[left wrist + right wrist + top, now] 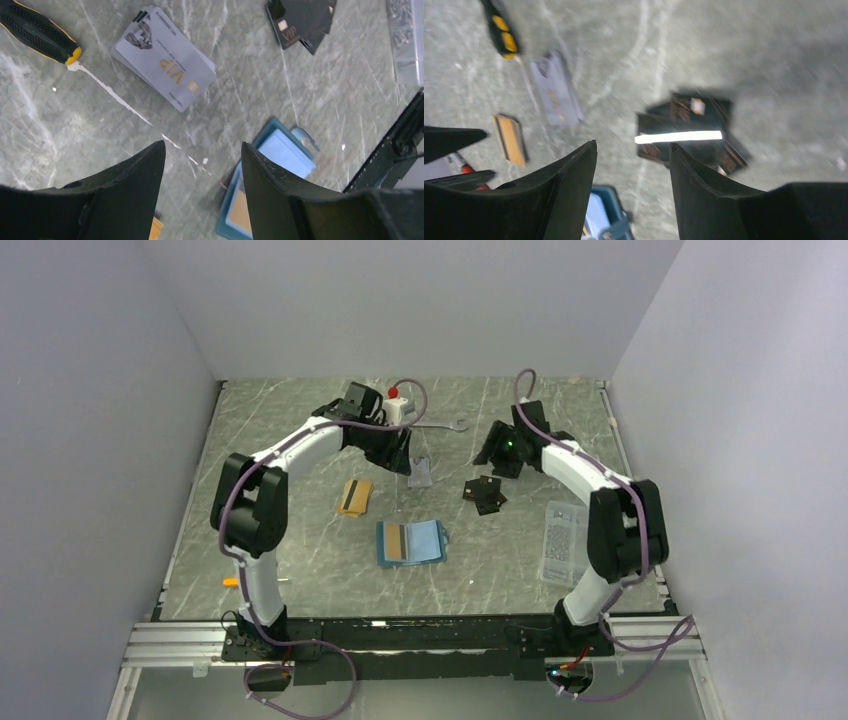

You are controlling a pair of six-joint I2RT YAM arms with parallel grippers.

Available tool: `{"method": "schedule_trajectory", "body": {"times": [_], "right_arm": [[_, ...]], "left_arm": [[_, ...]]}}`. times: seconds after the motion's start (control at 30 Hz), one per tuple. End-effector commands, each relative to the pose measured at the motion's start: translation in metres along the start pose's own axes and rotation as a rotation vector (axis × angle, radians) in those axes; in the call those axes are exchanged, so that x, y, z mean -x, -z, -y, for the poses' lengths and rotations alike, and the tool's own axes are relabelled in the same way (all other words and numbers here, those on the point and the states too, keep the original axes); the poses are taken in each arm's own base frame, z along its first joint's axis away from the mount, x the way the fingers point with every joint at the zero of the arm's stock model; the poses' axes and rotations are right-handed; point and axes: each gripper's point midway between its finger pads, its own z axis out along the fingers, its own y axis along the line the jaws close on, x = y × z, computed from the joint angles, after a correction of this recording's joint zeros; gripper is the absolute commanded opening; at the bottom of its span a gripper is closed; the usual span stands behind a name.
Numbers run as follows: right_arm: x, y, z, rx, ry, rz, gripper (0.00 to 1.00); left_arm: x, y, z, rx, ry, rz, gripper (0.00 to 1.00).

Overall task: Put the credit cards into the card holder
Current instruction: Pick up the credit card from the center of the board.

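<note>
Mid-table, toward the near edge: card holder [426, 541] lying open and flat. One striped orange card [397, 542] rests on its left half. Up and left, apart from it, a small stack of orange-gold cards [355, 497]. Up and right, dark cards [484, 492] loosely fanned. Between those two piles and farther back, pale cards [421, 476], right beside the left gripper [402, 460]. The right gripper [503, 462] hangs just beyond the dark cards. Clear packet [562, 540] beside the right arm. Wrench [446, 426] at the far side.
</note>
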Motion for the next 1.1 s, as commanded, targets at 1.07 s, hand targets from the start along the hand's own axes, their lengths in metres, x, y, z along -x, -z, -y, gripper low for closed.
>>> {"method": "schedule_trajectory", "body": {"times": [1.07], "right_arm": [[-0.012,-0.126,-0.110,0.382,0.032,-0.176,0.46]], "left_arm": [[-0.018,-0.096,-0.068,0.050,0.328,-0.071,0.44]]}}
